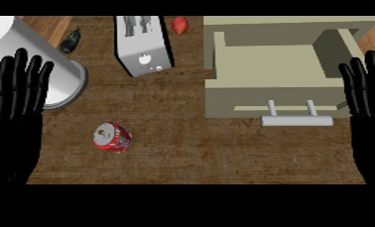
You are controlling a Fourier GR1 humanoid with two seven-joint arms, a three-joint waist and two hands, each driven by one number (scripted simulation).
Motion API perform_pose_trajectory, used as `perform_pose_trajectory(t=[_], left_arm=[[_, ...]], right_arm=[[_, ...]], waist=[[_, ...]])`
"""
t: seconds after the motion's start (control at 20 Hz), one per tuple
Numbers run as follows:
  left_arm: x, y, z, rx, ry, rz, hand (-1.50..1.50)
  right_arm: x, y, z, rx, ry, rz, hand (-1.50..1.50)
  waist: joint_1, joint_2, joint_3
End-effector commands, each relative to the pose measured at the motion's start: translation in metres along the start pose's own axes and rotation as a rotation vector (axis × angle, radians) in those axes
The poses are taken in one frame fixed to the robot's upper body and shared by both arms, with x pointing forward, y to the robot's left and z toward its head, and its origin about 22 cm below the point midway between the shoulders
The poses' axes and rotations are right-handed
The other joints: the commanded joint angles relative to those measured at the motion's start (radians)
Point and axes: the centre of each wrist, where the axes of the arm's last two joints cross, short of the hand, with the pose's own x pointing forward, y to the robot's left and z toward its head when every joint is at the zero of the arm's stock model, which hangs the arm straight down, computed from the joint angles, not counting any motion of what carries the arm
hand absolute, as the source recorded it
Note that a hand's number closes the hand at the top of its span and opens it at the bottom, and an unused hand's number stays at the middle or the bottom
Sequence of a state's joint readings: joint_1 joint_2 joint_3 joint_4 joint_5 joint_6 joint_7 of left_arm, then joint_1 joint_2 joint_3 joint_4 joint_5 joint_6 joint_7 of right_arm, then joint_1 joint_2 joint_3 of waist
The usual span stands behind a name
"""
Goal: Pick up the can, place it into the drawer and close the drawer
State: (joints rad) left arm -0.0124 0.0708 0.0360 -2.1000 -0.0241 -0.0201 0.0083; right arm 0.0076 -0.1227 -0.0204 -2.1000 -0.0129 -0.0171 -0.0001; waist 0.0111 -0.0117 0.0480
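With both hands, left hand (22, 89) and right hand (359, 89), open and empty at the counter's (190, 156) side edges, the can (112, 137) near the front-left could, in my judgement, roll from a glancing touch, far from the open drawer (267, 60).

one red metal can (113, 137), one open beige drawer (268, 75), one silver toaster (144, 45), one grey cylinder pot (45, 70), one red-orange fruit (180, 25), one dark green object (71, 41), two black hands: left (22, 89), right (359, 89).

Dark brown wood-grain worktop (219, 146) fills the view. At its upper left a lighter wooden patch (51, 25) shows beside a large grey cylinder (55, 72). A silver toaster (143, 45) stands at upper centre, with a dark green object (71, 41) to its left and a small red-orange object (180, 25) to its right. Lighting even.
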Motion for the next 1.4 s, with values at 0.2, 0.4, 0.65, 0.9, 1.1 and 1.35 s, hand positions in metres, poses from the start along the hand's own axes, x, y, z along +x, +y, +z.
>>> perform_pose_trajectory(t=[0.2, 0.4, 0.65, 0.9, 1.1, 1.35], left_arm=[[0.002, -0.013, -0.003, -0.588, -0.072, 0.325, -1.5], [-0.021, 0.034, 0.017, -0.736, 0.248, 0.22, -1.5], [-0.006, 0.115, 0.0, -0.793, 0.239, 0.235, -1.5], [0.009, 0.167, -0.009, -0.807, 0.257, 0.25, -1.5], [-0.002, 0.18, 0.005, -0.814, 0.287, 0.26, -1.5], [0.001, 0.193, -0.001, -0.753, 0.336, 0.304, -1.5]], right_arm=[[0.001, 0.014, -0.001, 0.064, -0.002, -0.073, -1.5], [-0.024, -0.01, 0.026, -0.174, 0.285, -0.013, -1.5], [-0.009, -0.029, 0.034, -0.174, 0.311, 0.005, -1.5], [-0.001, -0.052, 0.059, -0.171, 0.32, 0.022, -1.5], [-0.004, -0.07, 0.059, -0.189, 0.329, 0.024, -1.5], [-0.008, -0.087, 0.088, -0.18, 0.316, 0.014, -1.5]], waist=[[-0.02, 0.01, -0.053], [-0.022, 0.016, -0.05], [-0.015, 0.011, -0.049], [-0.019, 0.01, -0.047], [-0.012, 0.01, -0.048], [-0.018, 0.01, -0.047]])
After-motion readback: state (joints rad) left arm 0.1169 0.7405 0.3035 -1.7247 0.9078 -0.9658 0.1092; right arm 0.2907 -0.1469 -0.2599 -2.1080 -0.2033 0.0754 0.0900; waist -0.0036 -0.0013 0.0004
